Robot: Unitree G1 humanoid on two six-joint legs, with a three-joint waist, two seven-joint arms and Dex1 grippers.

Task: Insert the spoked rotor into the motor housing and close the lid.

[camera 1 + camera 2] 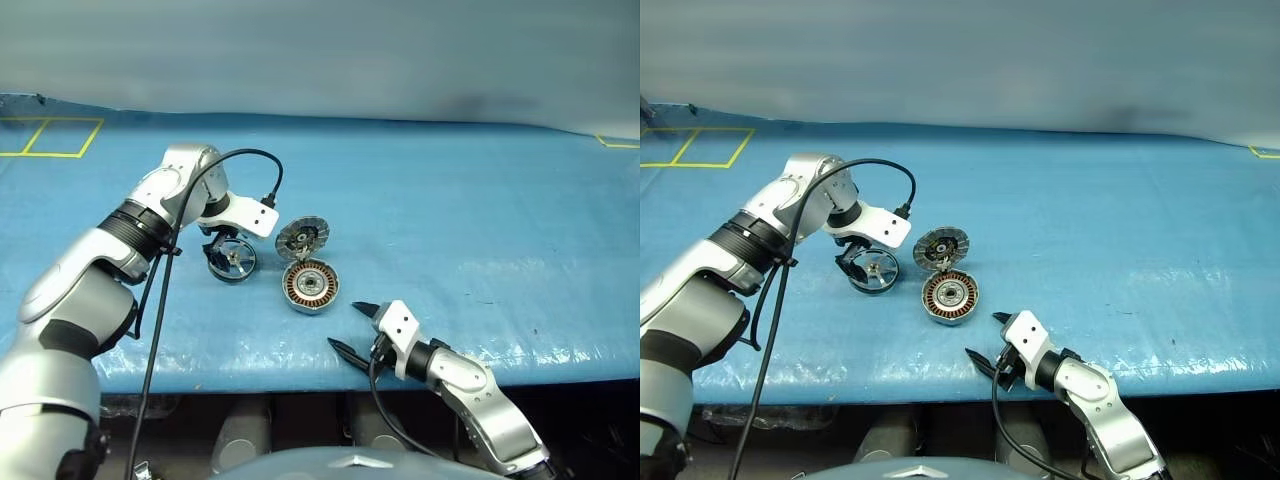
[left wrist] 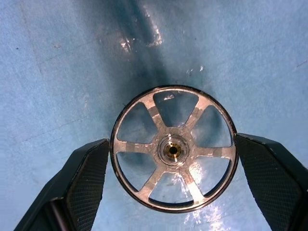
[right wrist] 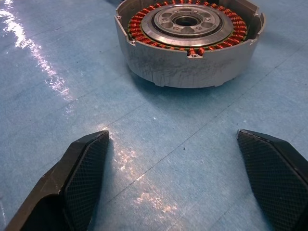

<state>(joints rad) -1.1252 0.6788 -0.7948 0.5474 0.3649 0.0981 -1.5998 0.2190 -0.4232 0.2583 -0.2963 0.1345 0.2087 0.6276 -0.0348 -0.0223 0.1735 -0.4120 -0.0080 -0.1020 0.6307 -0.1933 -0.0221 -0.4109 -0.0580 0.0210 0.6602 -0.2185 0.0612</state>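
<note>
Left tool (image 2: 174, 173) spread wide around the spoked rotor (image 2: 174, 150), ungripped on the surface; rigid, light, slippery metal, probably best pinched across its rim; right tool (image 3: 173, 180) released.

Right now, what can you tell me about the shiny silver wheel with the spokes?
The shiny silver metal wheel, the spoked rotor, has a thin round rim, six flat spokes and a small brass-coloured hub in the middle. It lies flat on the blue table cover, to the robot's left of the round grey motor housing with orange windings. The left gripper points down over it, open, one black finger on each side of the rim, close beside it without squeezing it.
</note>
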